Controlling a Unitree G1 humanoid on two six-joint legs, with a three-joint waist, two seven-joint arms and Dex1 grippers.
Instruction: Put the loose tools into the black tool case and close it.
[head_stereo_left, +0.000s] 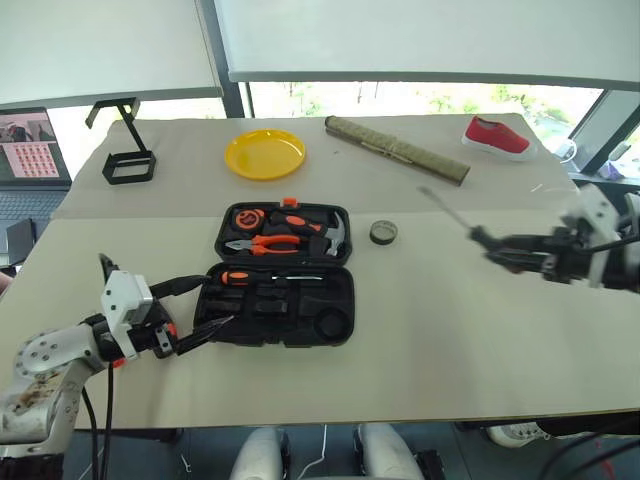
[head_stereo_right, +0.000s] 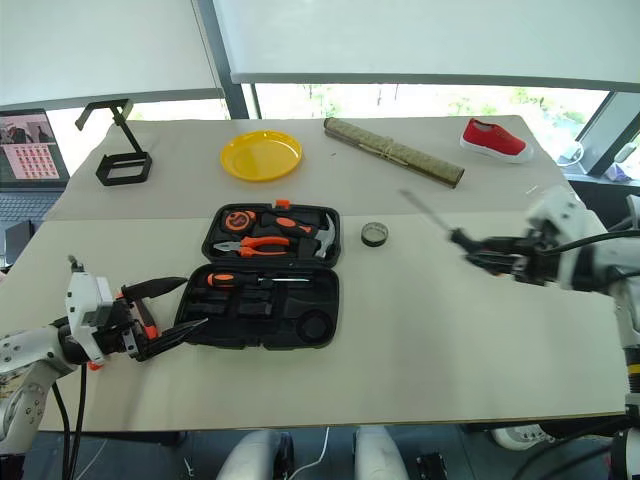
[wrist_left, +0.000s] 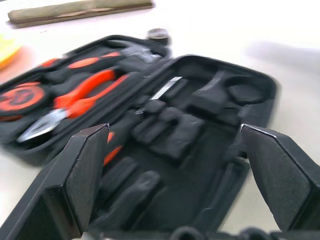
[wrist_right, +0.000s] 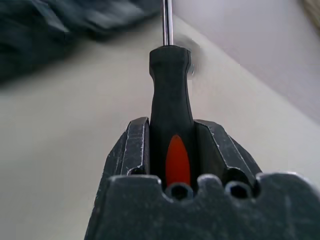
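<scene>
No legible writing. Black tool case (head_stereo_left: 275, 275) lies open; right claw (wrist_right: 171, 150) grips black-and-orange screwdriver (wrist_right: 170, 110); left claw (head_stereo_left: 200, 308) wide.

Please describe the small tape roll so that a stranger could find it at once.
Find the open black tool case in the middle of the table. Just beside its upper half, toward the robot's right, the tape roll lies flat and alone. It is a small dark ring, unlike the larger yellow plate farther back.
</scene>
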